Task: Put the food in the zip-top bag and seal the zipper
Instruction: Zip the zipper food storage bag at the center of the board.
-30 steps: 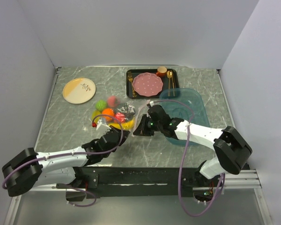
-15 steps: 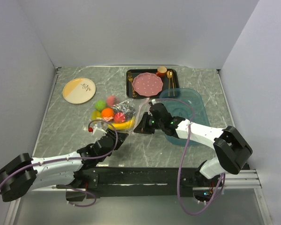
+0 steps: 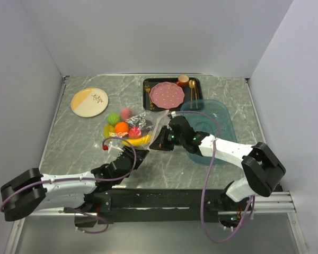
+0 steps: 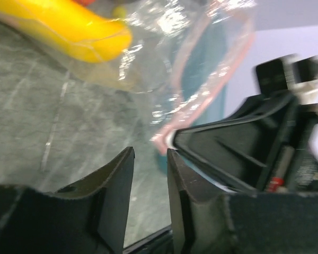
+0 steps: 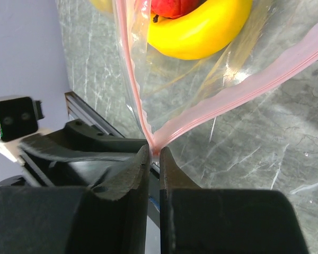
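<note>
While a blue tray (image 3: 218,112) lies just right of it and a black tray (image 3: 147,90) with a pink plate (image 3: 167,95) sits at the table's (image 3: 85,143) far edge, the zip-top bag (image 3: 144,126) rests mid-table, banana (image 5: 201,32) inside. The right pincer (image 5: 154,152) pinches the zipper (image 5: 254,79) at its corner; the left pincer (image 4: 150,169), slightly spread, holds nothing, just beside that corner.

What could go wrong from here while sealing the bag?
The right hand pinches only the very end of the zipper, so the strip might slip out. The left hand is open, holds nothing and sits close to the right hand; they could bump. The bag gapes, so the banana might slide out if tugged.
</note>
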Motion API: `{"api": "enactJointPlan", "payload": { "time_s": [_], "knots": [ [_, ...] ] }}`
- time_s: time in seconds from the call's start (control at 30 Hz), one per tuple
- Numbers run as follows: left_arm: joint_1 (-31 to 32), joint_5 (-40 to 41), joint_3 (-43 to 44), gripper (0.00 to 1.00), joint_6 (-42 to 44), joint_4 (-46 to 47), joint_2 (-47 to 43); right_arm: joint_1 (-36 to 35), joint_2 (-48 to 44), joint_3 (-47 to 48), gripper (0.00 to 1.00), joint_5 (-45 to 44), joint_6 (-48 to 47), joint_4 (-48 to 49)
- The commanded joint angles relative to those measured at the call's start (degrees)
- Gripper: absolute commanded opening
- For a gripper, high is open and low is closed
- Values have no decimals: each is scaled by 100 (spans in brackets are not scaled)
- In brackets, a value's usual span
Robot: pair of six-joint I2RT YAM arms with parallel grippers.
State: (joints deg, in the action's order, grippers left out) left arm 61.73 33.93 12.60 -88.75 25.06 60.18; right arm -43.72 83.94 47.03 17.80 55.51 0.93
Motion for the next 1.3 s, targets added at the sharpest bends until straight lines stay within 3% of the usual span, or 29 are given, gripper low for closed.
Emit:
{"api": "enactJointPlan", "payload": {
  "time_s": [0.0,0.97,1.07,1.17,1.27],
  "knots": [
    [67,509,-117,40,-309,-17,-542,22,8,246,2,21,30,267],
    [58,790,-197,41,-327,526,-200,13,-44,298,4,153,4,197],
    [40,694,-126,41,-309,623,2,4,-62,298,4,153,-5,197],
    [-12,623,-205,34,-362,895,107,4,-97,325,4,197,-13,188],
    [-47,667,-214,36,-372,895,99,4,-115,298,4,215,-5,171]
  ]
}}
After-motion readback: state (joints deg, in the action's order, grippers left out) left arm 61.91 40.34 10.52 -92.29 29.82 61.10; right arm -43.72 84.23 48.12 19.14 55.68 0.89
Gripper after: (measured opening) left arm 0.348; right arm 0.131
